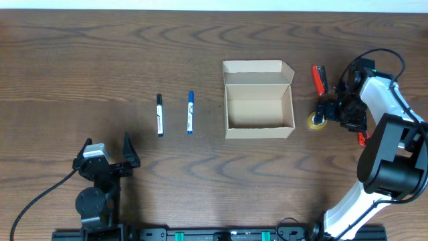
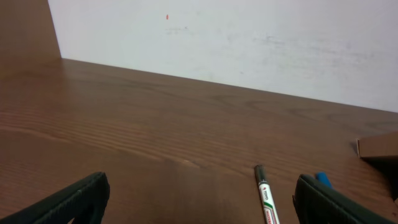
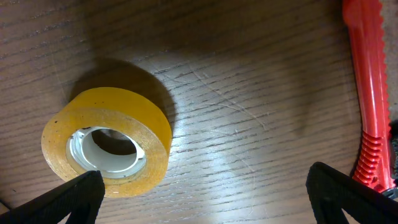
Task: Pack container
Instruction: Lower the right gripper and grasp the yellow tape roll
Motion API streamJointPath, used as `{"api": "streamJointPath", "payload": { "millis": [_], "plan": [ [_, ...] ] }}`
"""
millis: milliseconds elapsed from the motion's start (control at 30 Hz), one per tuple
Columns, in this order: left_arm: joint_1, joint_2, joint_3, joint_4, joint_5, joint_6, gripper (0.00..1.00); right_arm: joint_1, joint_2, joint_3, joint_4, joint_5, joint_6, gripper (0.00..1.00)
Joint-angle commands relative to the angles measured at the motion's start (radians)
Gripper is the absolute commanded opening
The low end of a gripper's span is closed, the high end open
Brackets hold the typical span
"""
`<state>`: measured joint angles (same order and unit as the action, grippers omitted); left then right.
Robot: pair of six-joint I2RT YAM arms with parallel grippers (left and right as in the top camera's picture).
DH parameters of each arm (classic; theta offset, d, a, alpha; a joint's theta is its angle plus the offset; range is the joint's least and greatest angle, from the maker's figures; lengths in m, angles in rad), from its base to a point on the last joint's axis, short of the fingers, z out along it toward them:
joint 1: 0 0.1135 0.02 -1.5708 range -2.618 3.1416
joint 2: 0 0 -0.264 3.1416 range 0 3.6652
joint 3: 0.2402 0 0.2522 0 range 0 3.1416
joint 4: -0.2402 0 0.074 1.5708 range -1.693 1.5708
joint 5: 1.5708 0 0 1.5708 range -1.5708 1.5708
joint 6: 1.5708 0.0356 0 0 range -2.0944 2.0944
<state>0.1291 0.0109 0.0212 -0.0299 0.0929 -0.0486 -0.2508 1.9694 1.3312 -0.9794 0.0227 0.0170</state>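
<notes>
**Overhead and wrist views.** The container is shown mid-table, its flap lid open. The left gripper is seen near the front edge with its jaws spread wide, nothing between them. A black marker and a blue marker are laid left of the container. The right gripper is likewise spread, over a yellow tape roll beside a red cutter, right of the container.

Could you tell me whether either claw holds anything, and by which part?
Nothing is held: the left claw and right claw are open, the right above the tape roll.
</notes>
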Motion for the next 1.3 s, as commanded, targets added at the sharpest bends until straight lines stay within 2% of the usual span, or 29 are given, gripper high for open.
{"api": "streamJointPath", "payload": {
  "millis": [0,767,800,1000,1133,1200,1267],
  "plan": [
    [0.001,-0.007,-0.016,-0.038,0.008,0.003,0.95,0.017,0.015,-0.007,0.006,0.023,-0.012,0.99],
    [0.001,-0.007,-0.016,-0.038,0.008,0.003,0.95,0.017,0.015,-0.058,0.088,-0.005,-0.014,0.98],
    [0.001,-0.007,-0.016,-0.038,0.008,0.003,0.95,0.017,0.015,-0.058,0.088,-0.005,-0.014,0.95],
    [0.001,-0.007,-0.016,-0.038,0.008,0.003,0.96,0.017,0.015,-0.058,0.090,-0.005,-0.014,0.45],
    [0.001,-0.007,-0.016,-0.038,0.008,0.003,0.95,0.017,0.015,-0.058,0.091,-0.005,-0.013,0.25],
    [0.001,-0.007,-0.016,-0.038,0.008,0.003,0.95,0.017,0.015,-0.058,0.093,-0.005,-0.008,0.03],
    [0.001,-0.007,-0.016,-0.038,0.008,0.003,0.95,0.017,0.015,-0.058,0.096,-0.005,-0.003,0.01]
  ]
}}
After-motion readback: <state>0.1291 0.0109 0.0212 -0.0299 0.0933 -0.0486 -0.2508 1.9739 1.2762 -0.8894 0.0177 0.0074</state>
